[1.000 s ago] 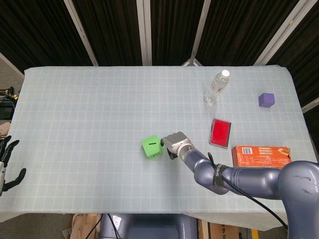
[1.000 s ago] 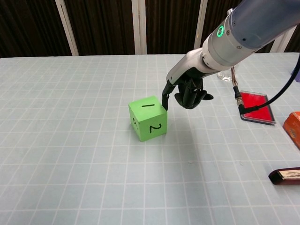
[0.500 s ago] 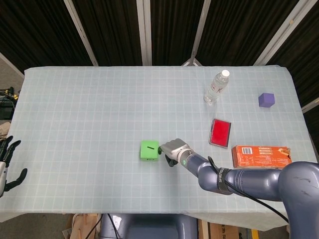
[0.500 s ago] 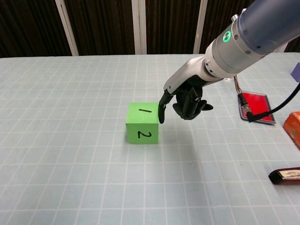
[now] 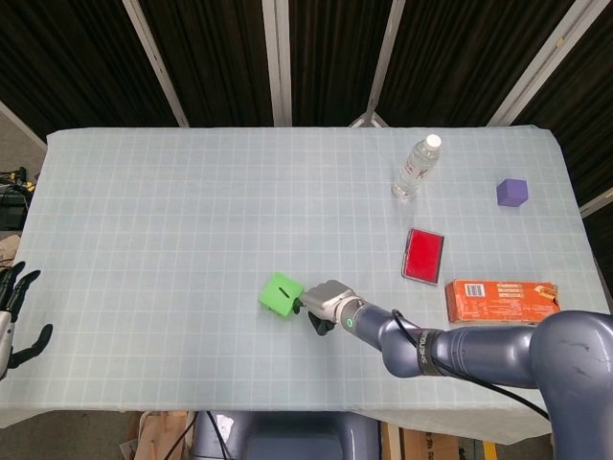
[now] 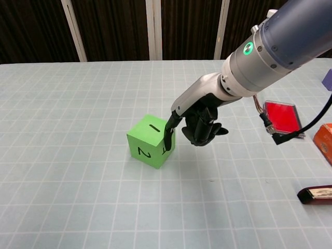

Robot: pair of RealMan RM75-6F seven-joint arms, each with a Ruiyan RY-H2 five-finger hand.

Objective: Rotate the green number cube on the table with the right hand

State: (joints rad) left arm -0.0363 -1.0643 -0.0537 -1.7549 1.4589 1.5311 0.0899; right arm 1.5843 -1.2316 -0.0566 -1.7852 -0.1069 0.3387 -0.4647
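Note:
The green number cube (image 6: 148, 144) (image 5: 280, 293) sits on the table near its front middle, turned corner-on, with a 1 on top and a 2 on its left front face. My right hand (image 6: 196, 123) (image 5: 322, 302) is just right of it. One outstretched finger presses the cube's right face while the other fingers stay curled in. My left hand (image 5: 13, 316) hangs off the table's left edge with fingers spread, holding nothing.
A red flat case (image 5: 422, 255), an orange box (image 5: 500, 300), a water bottle (image 5: 415, 169) and a purple cube (image 5: 511, 192) lie to the right. A dark flat object (image 6: 315, 194) shows at the chest view's right edge.
My right hand has moved back toward me and slightly left, finger on the cube's side. The cube slid left and turned clockwise seen from above; a third face now shows.

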